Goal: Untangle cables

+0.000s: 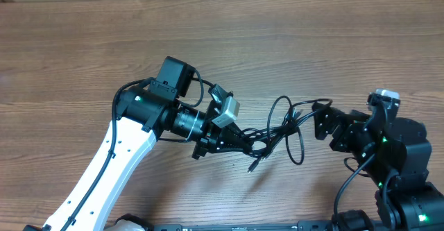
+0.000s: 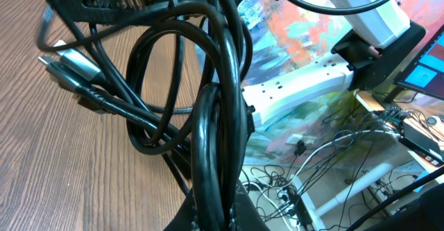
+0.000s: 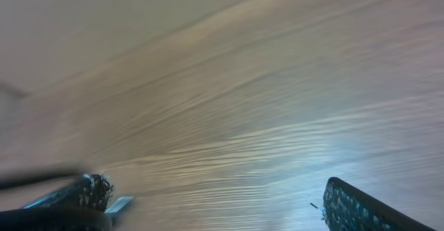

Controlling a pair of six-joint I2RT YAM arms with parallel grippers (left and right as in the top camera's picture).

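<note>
The cables (image 1: 276, 135) hang as one loose black tangle above the wooden table between the two arms, and a small plug end (image 1: 253, 167) trails toward the front. My left gripper (image 1: 243, 142) is shut on the tangle's left side. In the left wrist view thick black strands (image 2: 208, 120) rise out of the closed jaws of that gripper (image 2: 222, 216) and loop upward, with plug ends (image 2: 69, 61) at the upper left. My right gripper (image 1: 318, 120) stands open just right of the tangle. In the right wrist view that gripper (image 3: 222, 204) has only bare table between its fingers, and a silver plug tip (image 3: 118, 204) shows beside the left finger (image 3: 90, 191).
The left arm's white link (image 1: 111, 168) runs to the front left. The right arm's black base (image 1: 409, 168) fills the front right. Past the table's edge the left wrist view shows a white desk leg (image 2: 298, 85) and floor wiring (image 2: 326, 161).
</note>
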